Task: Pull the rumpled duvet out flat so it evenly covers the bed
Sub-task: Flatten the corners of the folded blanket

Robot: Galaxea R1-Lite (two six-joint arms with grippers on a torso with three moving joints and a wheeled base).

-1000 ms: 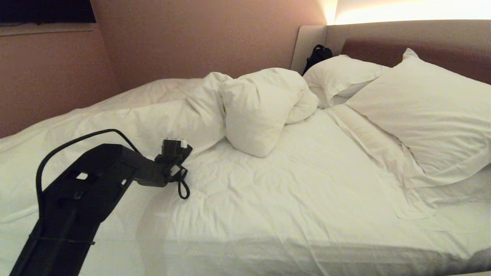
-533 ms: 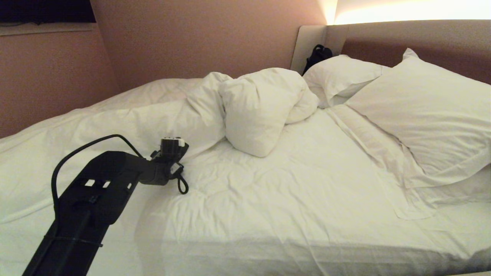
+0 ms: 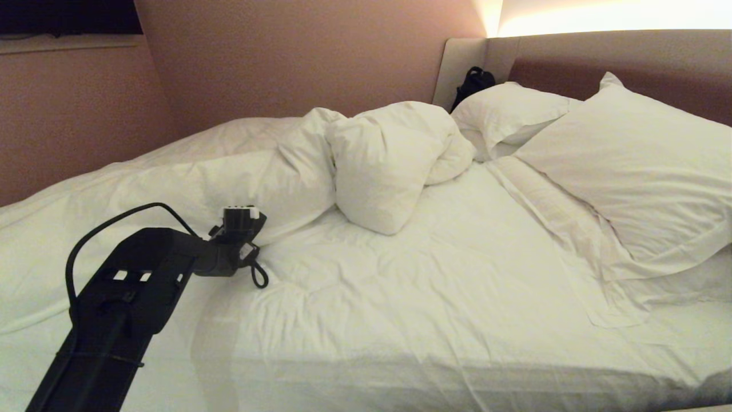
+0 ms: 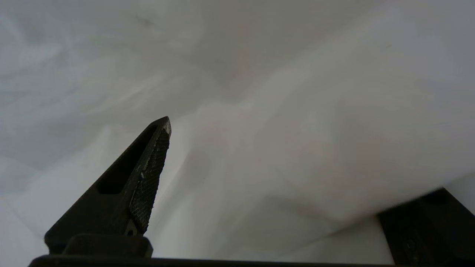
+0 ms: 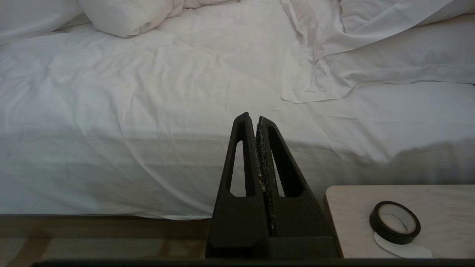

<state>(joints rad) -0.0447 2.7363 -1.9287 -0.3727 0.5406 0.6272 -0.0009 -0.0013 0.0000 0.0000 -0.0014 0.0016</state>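
Left gripper (image 4: 237,159) was spread wide with nothing in it, fingers either side of a duvet (image 3: 377,166) fold left of the big bunched lump. That lump sat mid-bed (image 3: 457,297), just left of the pillows (image 3: 623,171), so I'd say hardly anything was done yet; the whole spreading job was left. Right gripper (image 5: 256,120) was pinched closed on nothing, parked off the bed's near edge by a side table (image 5: 352,207) with a tape roll (image 5: 395,222). No containers anywhere.

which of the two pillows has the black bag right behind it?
The far pillow, the smaller-looking one in the corner of the headboard. The black bag sits just behind it. The near pillow has only headboard behind it.
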